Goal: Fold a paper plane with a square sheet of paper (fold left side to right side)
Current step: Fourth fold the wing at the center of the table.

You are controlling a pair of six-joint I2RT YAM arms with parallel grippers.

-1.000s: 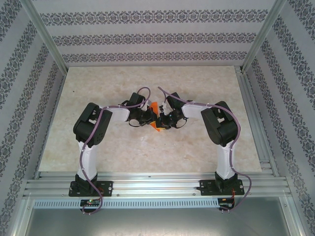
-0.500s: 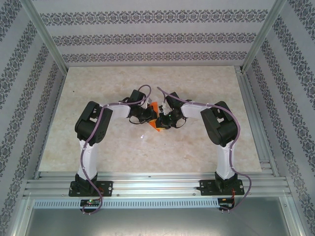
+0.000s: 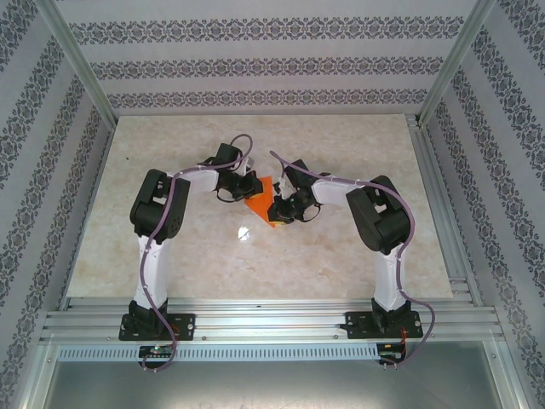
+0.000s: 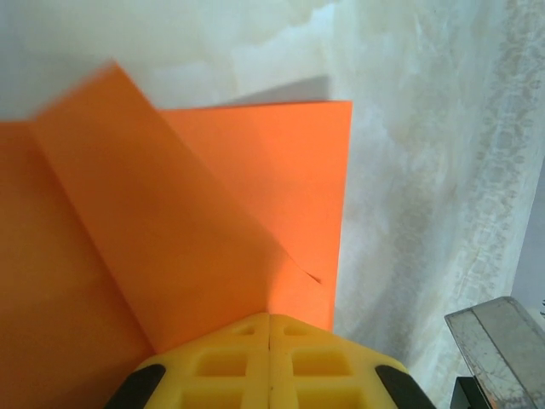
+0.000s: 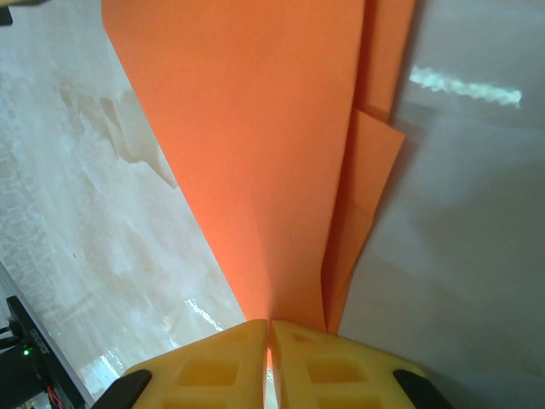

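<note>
While both arms are reaching inward over the middle of the beige marbled worktop [image 3: 170, 145], the orange paper [image 3: 259, 203] is sitting between their wrists, the left arm [image 3: 158, 213] meeting it from the left and the right arm [image 3: 380, 213] from the right. Left wrist view: the yellow left fingers [image 4: 223, 366] are pressing together with no gap between them and are sliding over the top of the folded paper [image 4: 196, 239]. The sheet is showing more than one layer there, with a slanted upper flap lying over a squarer layer whose straight right edge is running beside bare worktop [image 4: 426, 170]; the flap's far corner is blurring. Right wrist view: the yellow right fingers [image 5: 213, 366] are likewise closing fully, gripping the narrow end of the paper [image 5: 255, 153], which is widening away from them in a long tapering panel with further folded layers stepping out along its right side. Marbled worktop [image 5: 94, 221] is showing behind it on the left. Whether any part of the paper is touching the worktop cannot be told.
</note>
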